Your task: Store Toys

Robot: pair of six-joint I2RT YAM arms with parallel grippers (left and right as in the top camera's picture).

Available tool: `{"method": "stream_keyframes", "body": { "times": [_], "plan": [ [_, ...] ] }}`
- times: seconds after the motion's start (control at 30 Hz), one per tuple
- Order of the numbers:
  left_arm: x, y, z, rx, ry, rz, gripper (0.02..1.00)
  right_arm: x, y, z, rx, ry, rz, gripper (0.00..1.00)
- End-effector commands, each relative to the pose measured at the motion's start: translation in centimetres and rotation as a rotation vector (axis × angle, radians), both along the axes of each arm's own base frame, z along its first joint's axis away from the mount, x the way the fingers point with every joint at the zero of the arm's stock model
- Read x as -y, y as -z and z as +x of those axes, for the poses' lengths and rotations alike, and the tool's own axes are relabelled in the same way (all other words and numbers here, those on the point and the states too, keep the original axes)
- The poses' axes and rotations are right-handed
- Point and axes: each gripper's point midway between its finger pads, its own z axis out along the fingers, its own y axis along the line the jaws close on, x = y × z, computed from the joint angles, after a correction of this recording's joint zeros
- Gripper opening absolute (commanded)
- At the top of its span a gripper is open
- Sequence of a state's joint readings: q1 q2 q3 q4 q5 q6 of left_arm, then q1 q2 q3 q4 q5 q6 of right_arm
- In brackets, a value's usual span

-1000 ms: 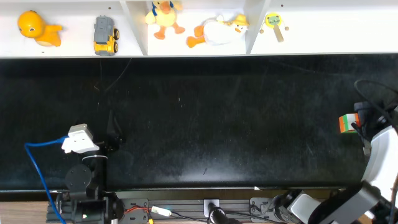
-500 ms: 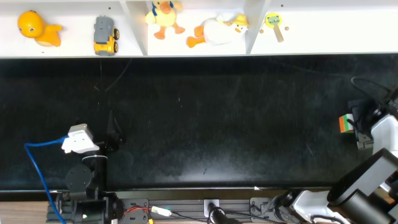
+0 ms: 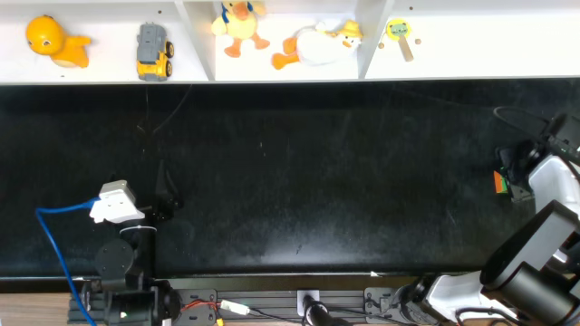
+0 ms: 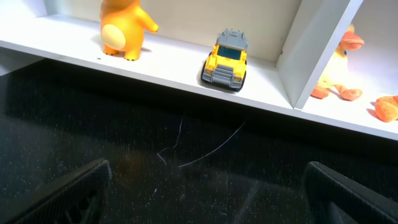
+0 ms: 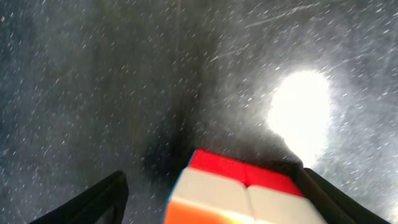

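Swinging in from the table's right edge over the last second, the right arm has carried the right gripper [image 5: 212,173] onto the red, white and orange puzzle cube [image 5: 242,193], covering most of it from above; nothing else has shifted. At far left, the left gripper [image 4: 206,165] is held level well above the black tabletop [image 3: 317,181], spread wide and empty, facing the white compartmented shelf [image 3: 290,74]. Along that shelf sit an orange plastic animal figure [image 3: 54,41] and a yellow-and-grey toy truck [image 3: 154,52], then a yellow plush duck [image 3: 240,25] and a white plush duck [image 3: 317,45], then a green rattle [image 3: 399,33]. At the right edge the cube rests on the table between the right fingers, which stand apart on either side, not yet clamped. The grasp probably comes next, and the cube looks like the last toy unstored.
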State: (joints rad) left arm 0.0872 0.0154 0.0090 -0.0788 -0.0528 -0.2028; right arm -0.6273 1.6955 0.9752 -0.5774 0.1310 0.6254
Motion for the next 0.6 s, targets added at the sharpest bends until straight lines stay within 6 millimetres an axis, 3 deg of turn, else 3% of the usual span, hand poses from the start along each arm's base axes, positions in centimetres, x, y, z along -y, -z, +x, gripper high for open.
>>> {"method": "stream_keyframes", "body": {
  "times": [0.03,0.4,0.6],
  "plan": [
    [0.0,-0.1,0.0,0.004,0.004,0.014,0.998,-1.6,1.7,-0.3,-0.018,0.013,0.088,0.682],
    [0.0,-0.1,0.0,0.004,0.004,0.014,0.996,-1.7,1.3,-0.4,-0.034,0.004,0.096,0.395],
    [0.0,-0.1,0.0,0.004,0.004,0.014,0.998,-0.8,-1.3,0.9,-0.039,-0.062,0.074,0.185]
  ]
}}
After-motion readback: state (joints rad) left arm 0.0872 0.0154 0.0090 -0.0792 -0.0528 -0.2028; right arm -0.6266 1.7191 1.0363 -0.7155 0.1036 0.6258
